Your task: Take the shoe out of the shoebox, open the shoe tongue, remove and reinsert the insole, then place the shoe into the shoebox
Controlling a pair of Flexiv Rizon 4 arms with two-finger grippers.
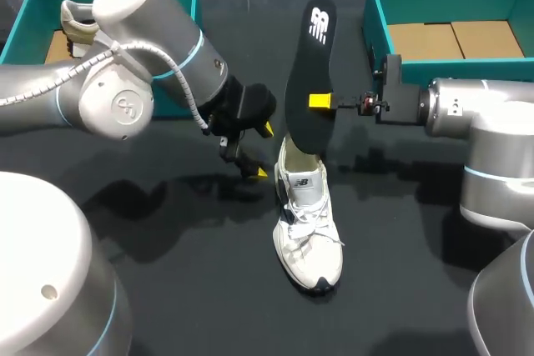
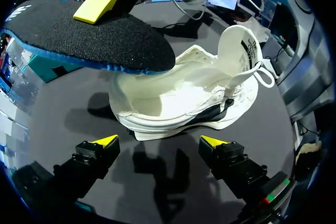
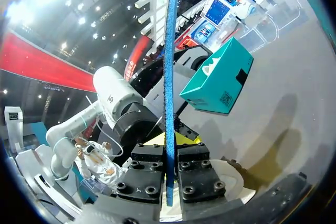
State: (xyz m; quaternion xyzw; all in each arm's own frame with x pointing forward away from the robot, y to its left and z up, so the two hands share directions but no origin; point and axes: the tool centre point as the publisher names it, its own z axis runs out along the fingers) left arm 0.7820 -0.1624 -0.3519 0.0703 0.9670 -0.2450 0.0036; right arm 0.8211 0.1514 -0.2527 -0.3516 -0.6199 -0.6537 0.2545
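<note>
Head view. The right fingers (image 1: 320, 101) are clamped on the black insole (image 1: 307, 47) near its middle, one pad on each face. The insole stands almost on end. Its long axis rises away from the white shoe (image 1: 309, 231), and its lower end sits at the shoe's mouth, above the heel. The shoe lies on the desk (image 1: 167, 273), toe toward the robot, tongue pulled open. The left fingers (image 1: 265, 130) are spread apart and hold nothing. They are just beside the heel, the nearer pair for steadying the shoe. The next move likely depends on how the insole's axis lines up with the shoe's.
</note>
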